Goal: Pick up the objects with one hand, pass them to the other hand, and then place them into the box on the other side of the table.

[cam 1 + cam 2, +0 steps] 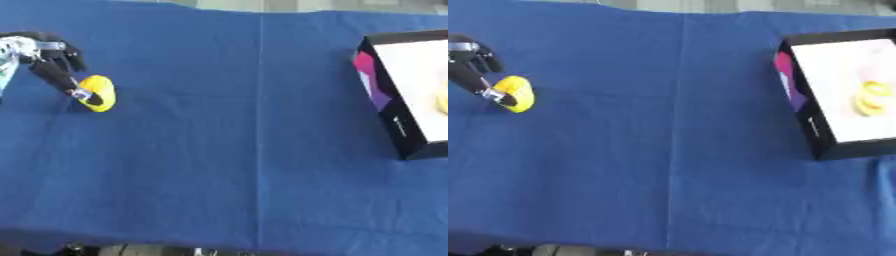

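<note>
At the left edge of the blue cloth-covered table (227,150), the robot's black left hand (54,62) curls its fingers against a small rounded yellow object (100,91) lying on the cloth. Well apart, at the right edge, a black-walled box with a white floor (805,117) holds yellow pieces (871,99).

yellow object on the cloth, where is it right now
The yellow object lies at the table's far left on the blue cloth, against the left hand, far from the box.
</note>
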Tool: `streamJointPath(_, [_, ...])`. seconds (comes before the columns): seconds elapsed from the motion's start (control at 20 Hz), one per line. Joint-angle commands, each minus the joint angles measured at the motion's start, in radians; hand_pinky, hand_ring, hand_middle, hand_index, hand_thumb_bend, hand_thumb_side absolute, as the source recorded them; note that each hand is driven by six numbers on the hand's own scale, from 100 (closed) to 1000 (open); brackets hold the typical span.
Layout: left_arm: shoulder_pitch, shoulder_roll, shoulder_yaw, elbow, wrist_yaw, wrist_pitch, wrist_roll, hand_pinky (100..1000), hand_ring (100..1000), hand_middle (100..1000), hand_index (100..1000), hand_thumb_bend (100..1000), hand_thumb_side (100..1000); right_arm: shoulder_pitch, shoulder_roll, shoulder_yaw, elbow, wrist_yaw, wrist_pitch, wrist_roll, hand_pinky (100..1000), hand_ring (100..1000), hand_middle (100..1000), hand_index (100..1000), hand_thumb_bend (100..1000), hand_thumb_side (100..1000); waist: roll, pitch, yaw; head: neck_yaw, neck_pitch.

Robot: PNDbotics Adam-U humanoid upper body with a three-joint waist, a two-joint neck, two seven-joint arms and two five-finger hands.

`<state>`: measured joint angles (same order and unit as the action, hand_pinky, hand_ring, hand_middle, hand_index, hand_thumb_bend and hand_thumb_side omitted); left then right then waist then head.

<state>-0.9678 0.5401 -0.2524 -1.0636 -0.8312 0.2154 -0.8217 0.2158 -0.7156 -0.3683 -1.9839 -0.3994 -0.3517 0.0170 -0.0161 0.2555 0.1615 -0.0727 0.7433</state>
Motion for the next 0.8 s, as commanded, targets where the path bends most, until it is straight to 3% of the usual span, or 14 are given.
streamJointPath(0.05, [-0.02, 0.006, 0.009, 0.014, -0.024, -0.001, 0.016, 861, 823, 760, 785, 734, 371, -0.005, -0.012, -0.006, -0.016, 0.012, 0.007, 0.001, 918, 1000, 966, 1000, 100, 470, 0.012, -0.016, -0.001, 0.009, -0.013])
streamJointPath(0.35, [-0.015, -0.011, 0.0, 0.039, -0.049, -0.014, 0.038, 854, 819, 753, 746, 735, 334, -0.01, -0.007, -0.004, -0.016, 0.02, 0.011, 0.005, 921, 1000, 967, 1000, 100, 470, 0.011, -0.011, -0.005, 0.018, -0.013])
streamJointPath(0.65, [-0.016, -0.014, -0.003, 0.049, -0.07, -0.026, 0.021, 852, 819, 749, 720, 703, 227, -0.012, -0.006, -0.003, -0.016, 0.022, 0.021, 0.012, 924, 1000, 969, 1000, 100, 470, 0.014, -0.011, -0.007, 0.023, -0.012])
streamJointPath(0.8, [-0.017, -0.014, -0.002, 0.049, -0.082, -0.024, 0.014, 847, 812, 740, 703, 638, 175, -0.011, -0.007, -0.003, -0.016, 0.023, 0.021, 0.014, 925, 1000, 969, 1000, 100, 470, 0.015, -0.012, -0.007, 0.027, -0.012])
